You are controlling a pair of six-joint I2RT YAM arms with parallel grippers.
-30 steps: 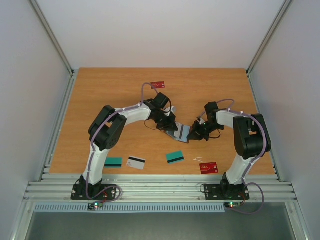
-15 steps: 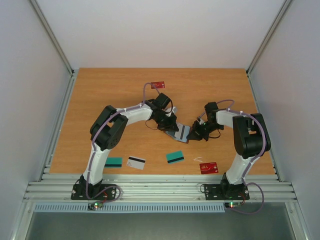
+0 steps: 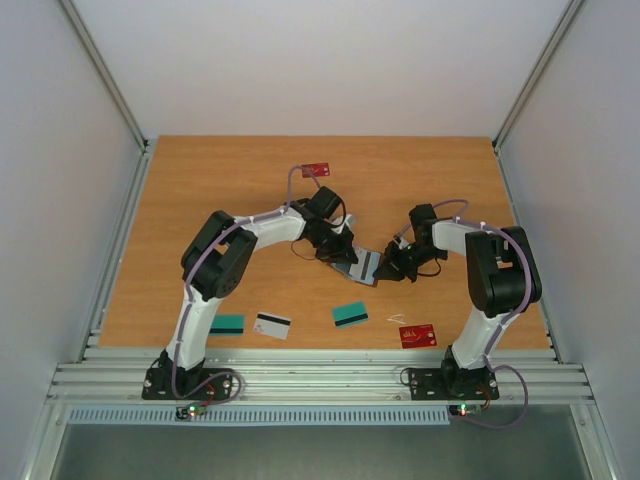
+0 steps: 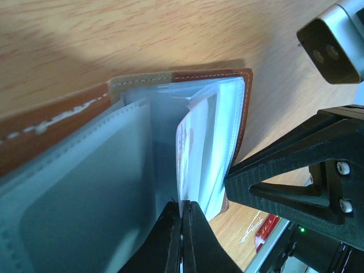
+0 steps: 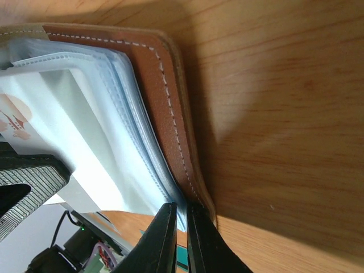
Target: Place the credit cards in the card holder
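The brown leather card holder (image 3: 366,265) lies open at mid-table between both grippers, its clear sleeves fanned out. My left gripper (image 3: 344,254) is shut on a white card with reddish print (image 4: 183,159), held edge-on among the sleeves (image 4: 224,131). My right gripper (image 3: 388,269) is shut on the corner of the holder's clear sleeves. Loose cards lie on the table: a red one (image 3: 316,169) at the back, a teal one (image 3: 227,324), a white one with a black stripe (image 3: 272,325), another teal one (image 3: 350,314) and a red one (image 3: 417,335) along the front.
The wooden table (image 3: 200,200) is bounded by white walls on three sides and a metal rail (image 3: 320,380) at the front. The two arms arch toward each other over the middle. The right gripper's black fingers (image 4: 296,170) sit close to the holder's edge in the left wrist view.
Almost nothing has changed. The left arm's elbow has shifted very slightly. Both grippers keep their hold at the holder.
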